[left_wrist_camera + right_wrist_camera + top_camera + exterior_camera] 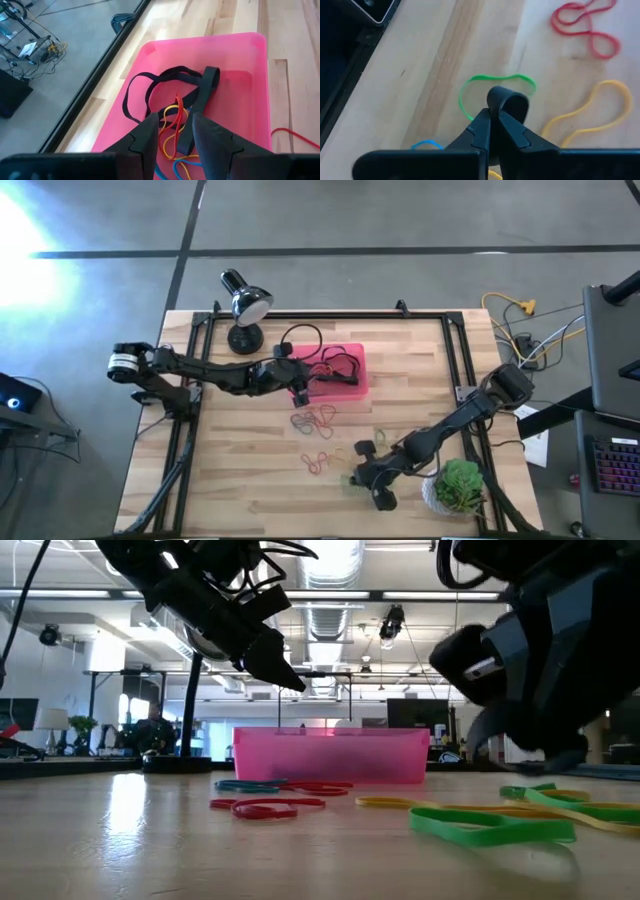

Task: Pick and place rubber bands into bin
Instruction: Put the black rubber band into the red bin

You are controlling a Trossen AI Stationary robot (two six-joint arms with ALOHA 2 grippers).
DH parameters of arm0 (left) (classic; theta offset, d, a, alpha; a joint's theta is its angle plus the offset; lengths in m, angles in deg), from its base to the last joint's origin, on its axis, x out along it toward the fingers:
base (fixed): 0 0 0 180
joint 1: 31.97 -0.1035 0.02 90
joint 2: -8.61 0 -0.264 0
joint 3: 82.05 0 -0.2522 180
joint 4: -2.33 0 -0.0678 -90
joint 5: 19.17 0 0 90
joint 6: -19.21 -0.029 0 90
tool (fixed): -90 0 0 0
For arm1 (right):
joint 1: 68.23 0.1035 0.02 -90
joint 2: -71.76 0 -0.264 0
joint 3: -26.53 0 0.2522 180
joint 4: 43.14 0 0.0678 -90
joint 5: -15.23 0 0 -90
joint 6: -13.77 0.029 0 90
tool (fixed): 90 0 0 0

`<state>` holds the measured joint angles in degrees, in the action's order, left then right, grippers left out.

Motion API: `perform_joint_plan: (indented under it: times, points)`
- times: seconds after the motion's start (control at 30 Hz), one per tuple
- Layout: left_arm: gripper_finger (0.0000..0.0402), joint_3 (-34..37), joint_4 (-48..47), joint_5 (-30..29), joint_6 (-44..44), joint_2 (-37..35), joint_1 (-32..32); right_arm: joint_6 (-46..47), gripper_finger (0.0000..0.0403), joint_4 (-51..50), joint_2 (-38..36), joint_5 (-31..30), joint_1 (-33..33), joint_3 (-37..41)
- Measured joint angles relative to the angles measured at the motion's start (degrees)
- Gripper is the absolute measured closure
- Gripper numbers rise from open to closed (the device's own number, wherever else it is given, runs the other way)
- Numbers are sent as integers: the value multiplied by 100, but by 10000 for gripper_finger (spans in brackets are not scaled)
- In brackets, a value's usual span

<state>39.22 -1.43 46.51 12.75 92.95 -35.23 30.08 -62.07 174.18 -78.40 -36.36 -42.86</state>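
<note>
The pink bin (352,356) (330,755) sits mid-table toward the far side. Its floor (250,60) holds wide black bands (200,100) and red, yellow and blue ones (172,132). My left gripper (176,125) (300,392) hangs open over the bin's near-left part, touching nothing. My right gripper (494,114) (368,472) is near the table's near right and is shut on a black rubber band (512,100). Loose bands lie flat on the wood: red and grey ones (315,420), red (318,462), green (495,80), yellow (590,112), red (585,25). My right gripper pinches the black rubber band between its two fingertips. A short rounded loop of it (512,97) stands out past the tips. The fingers slant down toward the table. The rest of the band is hidden behind the fingers, and the loop shows above the wood.
A black desk lamp (245,305) stands at the far left edge beside the bin. A white pot with a green plant (455,488) is at the near right corner, close to my right arm. Black frame rails (460,350) border the table. Yellow cables (520,310) lie beyond it.
</note>
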Motion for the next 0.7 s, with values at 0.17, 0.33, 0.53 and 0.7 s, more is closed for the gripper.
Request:
perform_joint_plan:
  times: [0.17,0.33,0.53,0.7]
  points:
    - [294,32,-32,3,4,0,0,-426,394,-1001,-299,-762,-116,-398]
    - [294,35,-285,6,19,11,17,-1122,394,-1723,-576,-2185,-421,-671]
    - [294,42,-770,85,314,24,75,-1771,394,-1649,-845,-2643,-1372,-659]
    - [294,134,-998,218,614,26,94,-1789,394,-1596,-871,-2650,-2344,-659]
